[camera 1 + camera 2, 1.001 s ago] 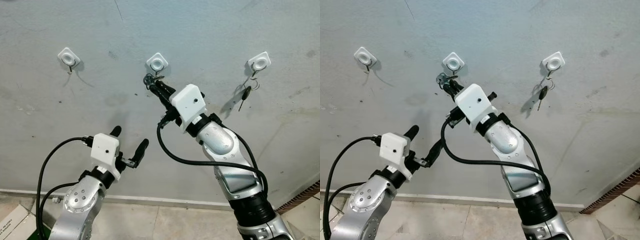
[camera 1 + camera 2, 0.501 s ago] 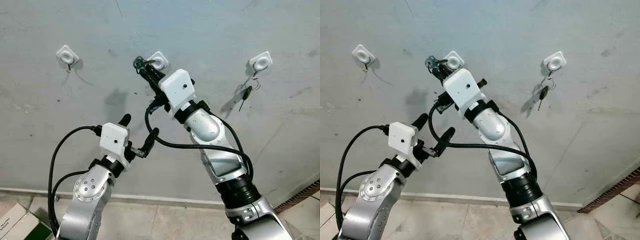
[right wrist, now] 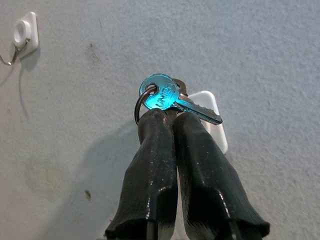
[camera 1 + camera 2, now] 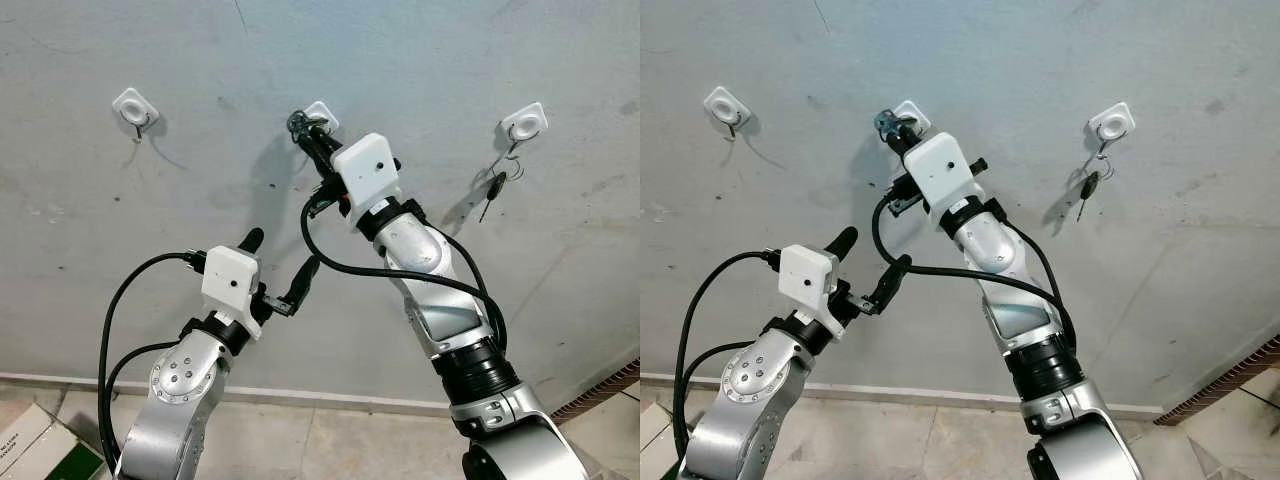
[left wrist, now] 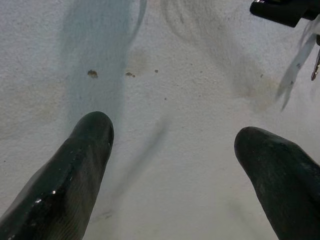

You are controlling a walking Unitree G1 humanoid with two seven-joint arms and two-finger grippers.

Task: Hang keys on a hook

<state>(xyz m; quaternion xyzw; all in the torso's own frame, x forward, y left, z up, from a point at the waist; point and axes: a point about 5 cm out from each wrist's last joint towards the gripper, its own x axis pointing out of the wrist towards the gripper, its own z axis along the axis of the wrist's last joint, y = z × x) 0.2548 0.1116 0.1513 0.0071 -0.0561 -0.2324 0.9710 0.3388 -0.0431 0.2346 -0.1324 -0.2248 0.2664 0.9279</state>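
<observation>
Having swung back from the left, the right gripper (image 3: 167, 117), clamped on the blue-headed keys on a ring (image 3: 161, 97), now fronts the white square middle hook (image 4: 321, 113), ready for hanging; left gripper (image 4: 277, 270) idles apart.

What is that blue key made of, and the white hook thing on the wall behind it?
The key looks like metal with a shiny blue finish: it glints and has stamped letters. Its ring looks like thin steel wire. The middle hook pad behind it looks like smooth white plastic. The right gripper pinches the keys.
</observation>
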